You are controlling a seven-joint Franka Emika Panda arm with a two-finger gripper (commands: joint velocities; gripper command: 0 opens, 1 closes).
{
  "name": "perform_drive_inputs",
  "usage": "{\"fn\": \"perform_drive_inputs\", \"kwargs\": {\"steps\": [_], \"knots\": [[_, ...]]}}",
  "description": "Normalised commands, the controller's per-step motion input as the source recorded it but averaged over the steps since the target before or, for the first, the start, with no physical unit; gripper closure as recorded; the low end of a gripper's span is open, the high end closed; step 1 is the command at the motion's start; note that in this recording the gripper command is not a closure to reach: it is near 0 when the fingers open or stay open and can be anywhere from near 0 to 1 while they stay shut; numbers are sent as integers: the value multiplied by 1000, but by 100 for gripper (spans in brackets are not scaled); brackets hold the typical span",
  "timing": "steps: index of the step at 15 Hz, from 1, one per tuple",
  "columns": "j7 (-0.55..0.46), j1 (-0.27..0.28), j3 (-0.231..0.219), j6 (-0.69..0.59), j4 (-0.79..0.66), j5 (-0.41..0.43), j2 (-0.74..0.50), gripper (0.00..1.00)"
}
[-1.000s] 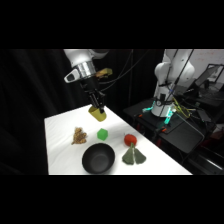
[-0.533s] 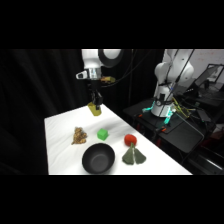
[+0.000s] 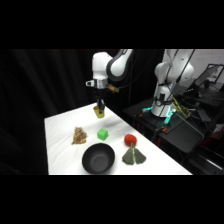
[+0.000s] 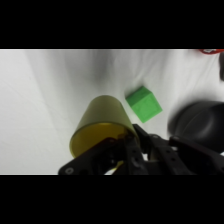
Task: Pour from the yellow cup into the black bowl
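Gripper [image 3: 101,111] clenched on the yellow cup [image 3: 100,113], held at upper middle of the side frame, well apart from the black bowl [image 3: 98,158] at lower centre. Cup looks light, stiff, smooth, likely slippery; gripping its rim wall seems right for tipping

White table [image 3: 60,150] lies bare left of the black bowl [image 3: 98,158]. Crowding the bowl: brown clump [image 3: 78,135] at upper left, green cube [image 3: 103,134] just behind, red object [image 3: 130,139] and dark green fan [image 3: 133,156] to its right.
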Motion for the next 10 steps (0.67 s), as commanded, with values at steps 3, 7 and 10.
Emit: {"fn": "perform_drive_inputs", "kwargs": {"steps": [3,7,10], "knots": [[216,-4,68,252,60,-23,206,25],[157,-14,101,301,114,-66,292,25],[173,-62,74,191,199,-127,322,25]]}}
